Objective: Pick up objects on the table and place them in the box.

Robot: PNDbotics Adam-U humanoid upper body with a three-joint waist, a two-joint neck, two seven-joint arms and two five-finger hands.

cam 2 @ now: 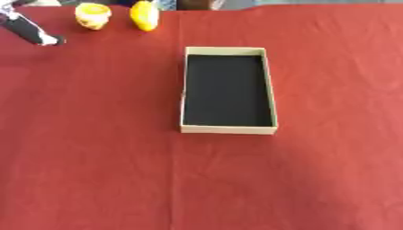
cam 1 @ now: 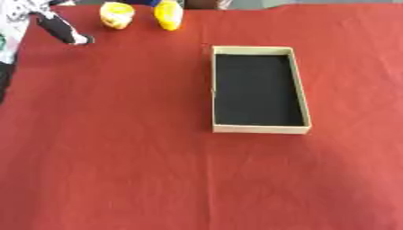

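We see a desk point(cam 1: 102, 157) covered in plain red cloth with faint creases. The box point(cam 1: 260, 129) has pale beige walls and a flat black inside. At the far edge we see two yellow objects point(cam 1: 116, 15), the left one with a paler, whitish patch. Near the upper left corner is our left gripper, black with a white tip point(cam 1: 64, 31), held above the table.

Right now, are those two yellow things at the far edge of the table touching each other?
Apart. The left eye view shows a strip of red cloth between the rounder yellow thing and the taller yellow thing.
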